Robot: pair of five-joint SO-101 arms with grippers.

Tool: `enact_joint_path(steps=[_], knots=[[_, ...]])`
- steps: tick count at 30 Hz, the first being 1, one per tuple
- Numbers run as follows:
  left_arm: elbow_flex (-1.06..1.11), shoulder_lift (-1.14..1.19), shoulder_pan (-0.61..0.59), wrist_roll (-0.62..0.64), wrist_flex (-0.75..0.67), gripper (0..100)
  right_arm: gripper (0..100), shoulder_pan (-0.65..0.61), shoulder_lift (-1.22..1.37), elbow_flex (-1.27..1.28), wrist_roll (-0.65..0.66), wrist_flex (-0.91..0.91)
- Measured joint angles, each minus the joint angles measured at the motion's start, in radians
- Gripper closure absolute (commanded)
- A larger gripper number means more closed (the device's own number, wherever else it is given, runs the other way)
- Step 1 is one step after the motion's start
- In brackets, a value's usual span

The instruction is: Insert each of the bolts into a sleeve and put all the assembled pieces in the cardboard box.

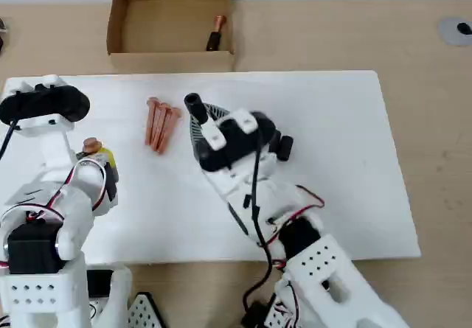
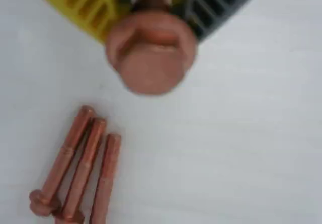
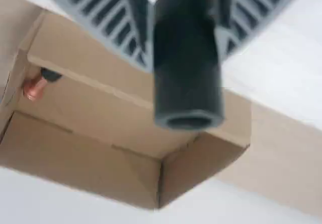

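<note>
My left gripper [image 1: 96,151] is shut on a copper bolt [image 2: 150,58], head outward, above the left side of the white board [image 1: 339,158]. Three loose copper bolts [image 1: 161,124] lie side by side on the board between the arms, also in the left wrist view as a bolt cluster [image 2: 80,171]. My right gripper [image 1: 198,110] is shut on a black sleeve [image 3: 187,58], whose open end points toward the cardboard box [image 1: 118,29]. One assembled piece [image 1: 216,33] lies inside the box at its right wall, visible in the right wrist view as a bolt-in-sleeve [image 3: 39,83].
The box [image 3: 126,148] stands on the wooden table beyond the board's far edge. A grey disc [image 1: 456,30] lies at the table's far right. The board's right half holds two black sleeves.
</note>
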Motion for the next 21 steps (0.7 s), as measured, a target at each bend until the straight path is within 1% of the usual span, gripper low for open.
enact_joint_path(steps=[2, 5, 7, 12, 14, 17, 21], knots=[[0.000, 0.000, 0.000, 0.000, -0.009, 99, 98.8, 0.000, -0.031, 0.074, 0.008, -0.086], [0.000, 0.000, 0.000, 0.003, -0.018, 99, 98.8, 0.000, -0.091, 0.204, 0.055, -0.239], [0.000, 0.000, 0.000, 0.034, -0.044, 99, 98.8, 0.000, -0.130, 0.272, 0.071, -0.324], [0.020, 0.000, 0.000, 0.097, -0.157, 99, 98.8, 0.000, -0.210, 0.296, 0.080, -0.367], [0.034, 0.000, 0.000, 0.120, -0.221, 99, 98.8, 0.000, -0.224, 0.296, 0.081, -0.368], [0.075, 0.000, 0.000, 0.149, -0.356, 99, 98.8, 0.000, -0.227, 0.296, 0.081, -0.368], [0.187, 0.002, 0.000, 0.193, -0.603, 99, 98.8, 0.000, -0.230, 0.296, 0.081, -0.367]])
